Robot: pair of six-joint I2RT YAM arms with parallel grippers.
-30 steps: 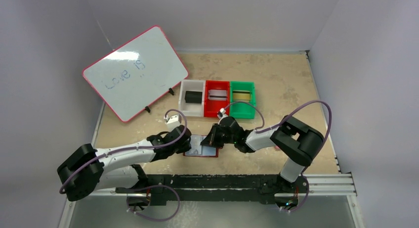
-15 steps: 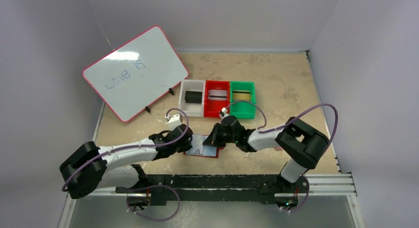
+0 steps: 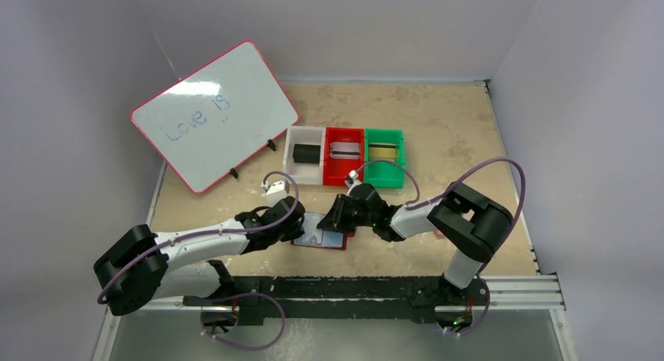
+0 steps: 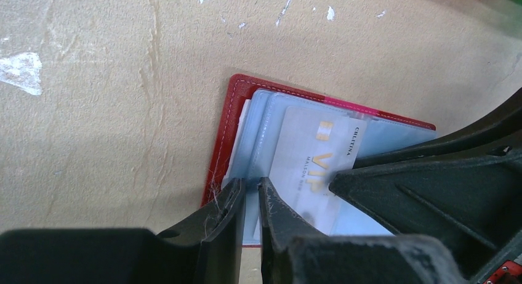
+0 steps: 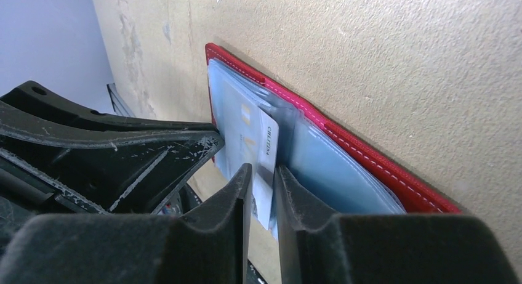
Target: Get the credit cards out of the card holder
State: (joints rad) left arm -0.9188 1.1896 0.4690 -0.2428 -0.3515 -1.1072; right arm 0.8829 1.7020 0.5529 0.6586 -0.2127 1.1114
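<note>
Top external view, left to right: the whiteboard [image 3: 213,114] stands tilted at your table's 10 o'clock. At 12 o'clock from the card holder [image 3: 317,239] sit a white bin [image 3: 291,153] with a black card [image 3: 305,153], a red bin [image 3: 344,134] with a grey card [image 3: 344,149] and a green bin [image 3: 384,134] with a gold card [image 3: 383,151]. The holder lies open on the table near the front edge, between your arms. Your left gripper [image 3: 297,222] meets it from 9 o'clock, your right gripper [image 3: 337,219] from 3 o'clock. In the left wrist view your left gripper [image 4: 250,185] is drawn narrow, pinching the edge of a pale blue sleeve [image 4: 261,130]. A silver-grey VIP card [image 4: 311,167] shows in the sleeves, one printed edge standing clear. In the right wrist view your right gripper [image 5: 263,173] is closing on that card's edge.
</note>
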